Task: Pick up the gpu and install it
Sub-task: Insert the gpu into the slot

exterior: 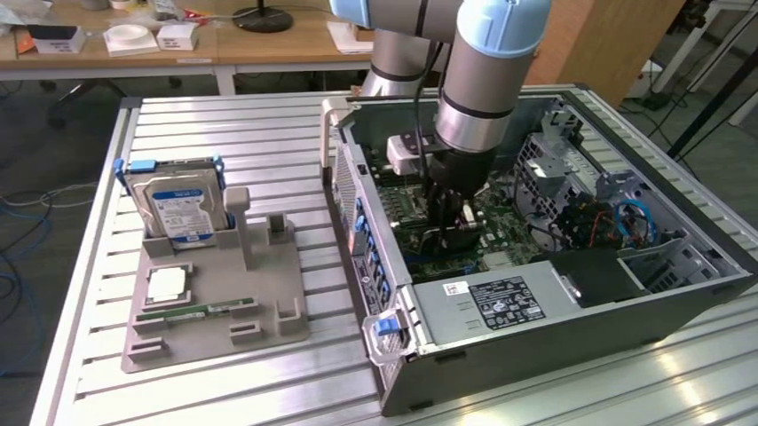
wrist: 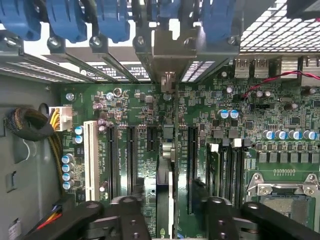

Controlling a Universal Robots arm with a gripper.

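Claw point(wrist: 167, 220) jaws apart, straddling the gpu point(wrist: 165, 185), which stands edge-on in the motherboard point(wrist: 280, 130) slot directly below, long axis along the slot.

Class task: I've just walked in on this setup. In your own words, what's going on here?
A robot arm reaches down into an open computer case on a slatted metal table. The gpu stands on edge in a motherboard slot, and the gripper sits right over it with its jaws spread either side. Outside the case, a grey holder carries a hard drive and a memory stick.
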